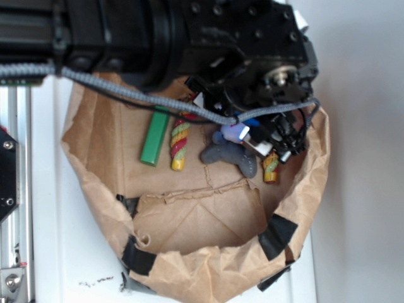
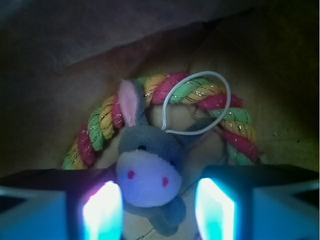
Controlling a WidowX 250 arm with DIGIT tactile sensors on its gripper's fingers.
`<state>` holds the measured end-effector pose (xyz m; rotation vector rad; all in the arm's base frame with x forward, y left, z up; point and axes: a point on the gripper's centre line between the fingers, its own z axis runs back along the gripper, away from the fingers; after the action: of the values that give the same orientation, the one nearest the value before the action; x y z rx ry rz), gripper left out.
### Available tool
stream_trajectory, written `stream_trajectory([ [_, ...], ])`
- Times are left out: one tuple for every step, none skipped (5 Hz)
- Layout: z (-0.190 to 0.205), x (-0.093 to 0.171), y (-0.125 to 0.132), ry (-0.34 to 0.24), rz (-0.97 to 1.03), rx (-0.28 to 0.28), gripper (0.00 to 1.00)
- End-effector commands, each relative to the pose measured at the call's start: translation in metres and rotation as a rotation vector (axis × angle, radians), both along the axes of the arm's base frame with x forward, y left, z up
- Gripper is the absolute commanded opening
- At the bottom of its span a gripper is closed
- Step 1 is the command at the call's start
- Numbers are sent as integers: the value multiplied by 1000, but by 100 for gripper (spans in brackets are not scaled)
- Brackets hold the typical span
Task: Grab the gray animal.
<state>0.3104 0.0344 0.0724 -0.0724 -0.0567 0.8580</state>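
Observation:
The gray animal (image 2: 149,165) is a small plush donkey lying inside the paper bag, with one pink-lined ear up and its pale muzzle facing the wrist camera. My gripper (image 2: 159,210) is open, and the muzzle and one stubby arm sit between its two glowing pads. The left pad (image 2: 102,212) is almost touching the muzzle, while a gap shows beside the right pad (image 2: 215,210). A white cord loop (image 2: 200,100) runs from the head. In the exterior view the gripper (image 1: 249,140) hangs over the gray animal (image 1: 224,154).
A red-yellow-green twisted rope arch (image 2: 170,90) curves right behind the donkey, and its two ends (image 1: 179,146) show in the exterior view. A green block (image 1: 155,136) lies to the left. The crumpled brown paper bag walls (image 1: 208,271) surround everything.

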Motion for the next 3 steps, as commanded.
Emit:
stream_trajectory([
  [-12, -1, 4, -57, -18, 66, 100],
  [-24, 6, -2, -48, -4, 92, 100],
  [-32, 12, -4, -54, 12, 125, 100],
])
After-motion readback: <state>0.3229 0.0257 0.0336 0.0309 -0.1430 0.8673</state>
